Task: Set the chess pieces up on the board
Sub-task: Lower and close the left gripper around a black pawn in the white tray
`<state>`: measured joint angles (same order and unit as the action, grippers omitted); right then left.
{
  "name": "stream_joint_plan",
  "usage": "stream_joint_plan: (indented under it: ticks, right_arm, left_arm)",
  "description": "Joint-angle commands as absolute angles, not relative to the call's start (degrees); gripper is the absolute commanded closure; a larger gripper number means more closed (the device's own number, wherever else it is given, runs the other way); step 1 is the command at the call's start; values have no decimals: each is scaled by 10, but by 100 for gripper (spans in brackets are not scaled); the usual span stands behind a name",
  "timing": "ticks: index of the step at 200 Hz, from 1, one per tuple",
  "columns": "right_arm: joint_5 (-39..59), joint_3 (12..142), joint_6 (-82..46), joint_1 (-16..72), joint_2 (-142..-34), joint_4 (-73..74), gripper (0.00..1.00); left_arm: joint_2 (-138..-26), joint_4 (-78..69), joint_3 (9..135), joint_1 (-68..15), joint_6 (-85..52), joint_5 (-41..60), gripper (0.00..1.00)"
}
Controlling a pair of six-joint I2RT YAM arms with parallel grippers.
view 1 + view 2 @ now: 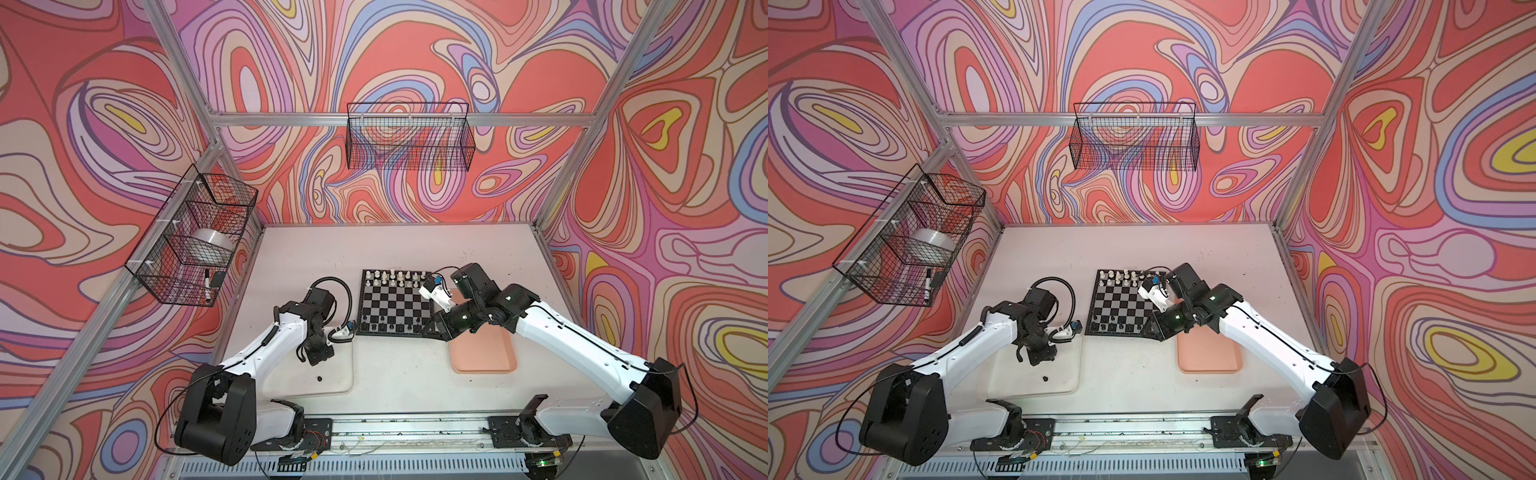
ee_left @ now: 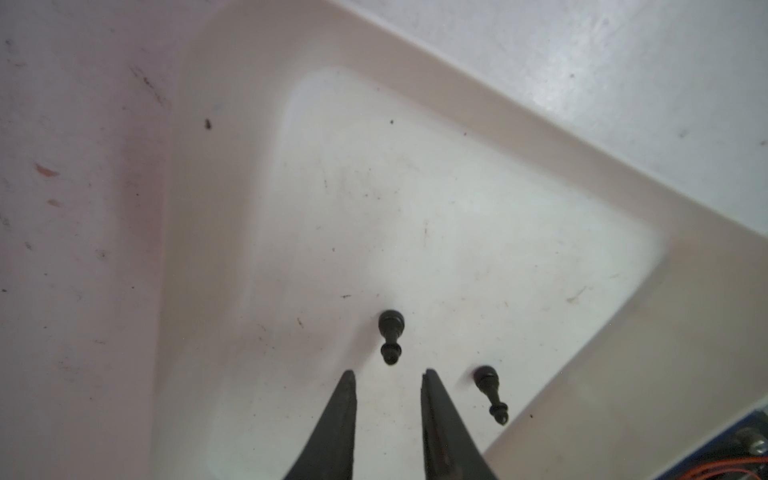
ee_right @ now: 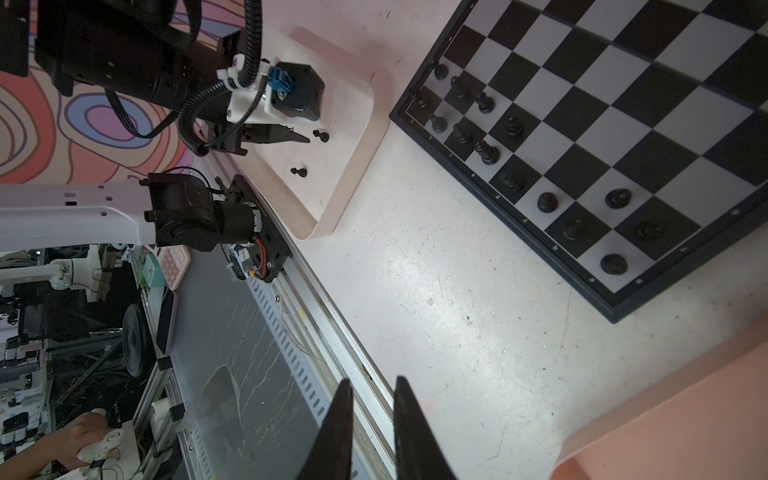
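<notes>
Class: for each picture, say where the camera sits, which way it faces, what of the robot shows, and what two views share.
Top view: high at the front, looking down at the board; both arms show.
Top view: alongside, same aim, pink tray included; both arms.
Left wrist: on its arm, looking down into the white tray; left gripper shows.
Right wrist: on its arm, facing table and board; right gripper shows.
Shared: both wrists see two black pieces.

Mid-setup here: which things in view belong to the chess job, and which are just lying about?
Part of the job:
- chessboard
- white pieces on its far rows
- black pieces on its near rows
- two loose black pieces in the white tray

Just lying about:
- pink tray, no pieces visible on it
- back wire basket
- side wire basket with tape roll and marker
</notes>
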<state>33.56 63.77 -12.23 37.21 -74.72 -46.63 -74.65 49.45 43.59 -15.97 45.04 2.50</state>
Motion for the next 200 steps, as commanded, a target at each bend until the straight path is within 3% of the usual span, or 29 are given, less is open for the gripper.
stream_joint_plan:
  ticks: [1, 200]
  right_arm:
    - [338, 634, -115, 375, -746, -456, 81]
    - [331, 603, -120, 375, -737, -437, 81]
  left_arm:
    - [-754, 471, 427, -155, 463, 22, 72]
    - [-755, 448, 394, -154, 471, 26, 79]
